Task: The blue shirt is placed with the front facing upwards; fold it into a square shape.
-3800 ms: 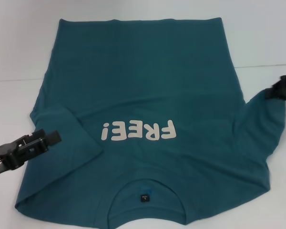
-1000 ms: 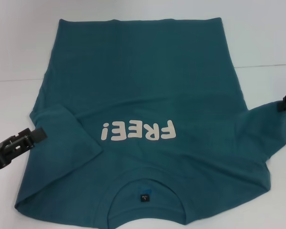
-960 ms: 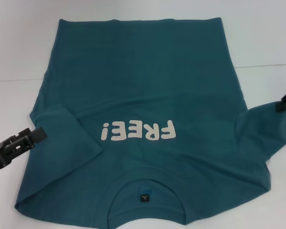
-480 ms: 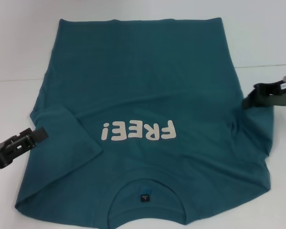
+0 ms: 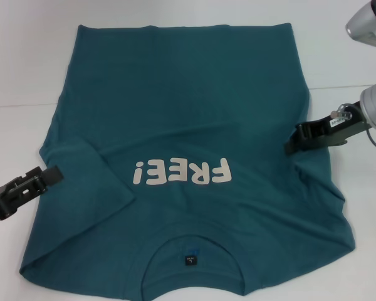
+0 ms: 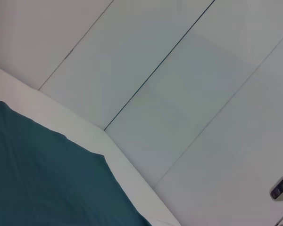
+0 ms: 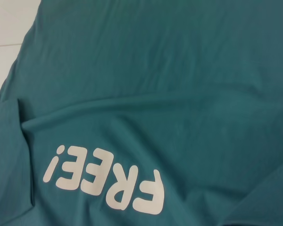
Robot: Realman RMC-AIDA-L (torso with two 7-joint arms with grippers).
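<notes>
The blue shirt (image 5: 188,113) lies front up on the white table, its white "FREE!" print (image 5: 180,172) upside down to me and its collar label (image 5: 190,259) nearest me. Its left sleeve (image 5: 94,175) lies folded in over the body. My right gripper (image 5: 294,141) is shut on the right sleeve and holds it over the shirt's right side, next to the print. My left gripper (image 5: 49,175) hovers at the shirt's left edge with nothing in it. The right wrist view shows the shirt (image 7: 155,70) and its print (image 7: 104,181); the left wrist view shows one corner of the shirt (image 6: 37,179).
The white table (image 5: 19,75) shows bare on both sides of the shirt and behind it. My right arm's silver links (image 5: 373,106) reach in from the right. In the left wrist view, pale wall panels (image 6: 179,94) rise behind the table edge.
My right gripper has moved left from the table's right edge, drawing the right sleeve in over the shirt's body. The left gripper has pulled back slightly to the left.
</notes>
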